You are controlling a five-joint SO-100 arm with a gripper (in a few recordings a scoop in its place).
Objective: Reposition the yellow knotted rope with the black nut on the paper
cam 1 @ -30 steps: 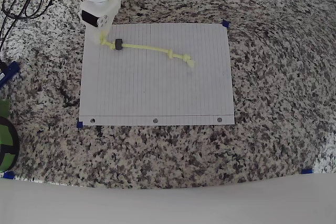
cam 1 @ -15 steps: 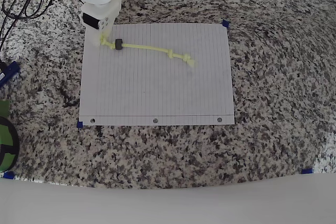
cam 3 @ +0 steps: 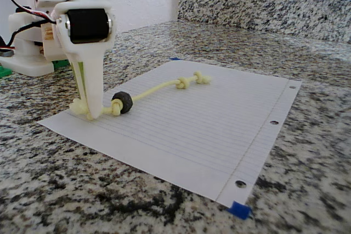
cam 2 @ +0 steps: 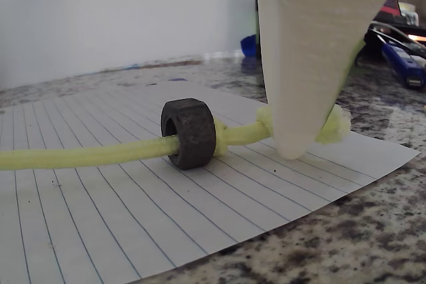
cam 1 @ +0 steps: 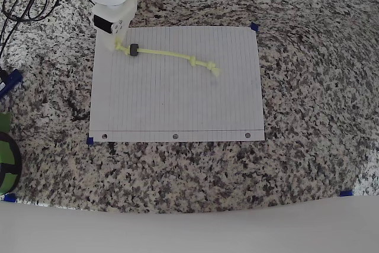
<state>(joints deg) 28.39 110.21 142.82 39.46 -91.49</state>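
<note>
The jaws (cam 3: 89, 112) are down over the knotted end of the yellow knotted rope (cam 1: 169, 55) at the paper (cam 1: 177, 105)'s corner, apparently gripping it to drag it. The black nut (cam 2: 190, 132) sits just beside them. The paper lies taped to the counter (cam 1: 308, 87). No writing is readable.

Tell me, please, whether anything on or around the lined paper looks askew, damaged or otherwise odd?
Nothing stands out. The paper lies flat and square on the granite counter, the yellow knotted rope rests on it with the black nut threaded near one end, and the gripper stands at that end.
</note>
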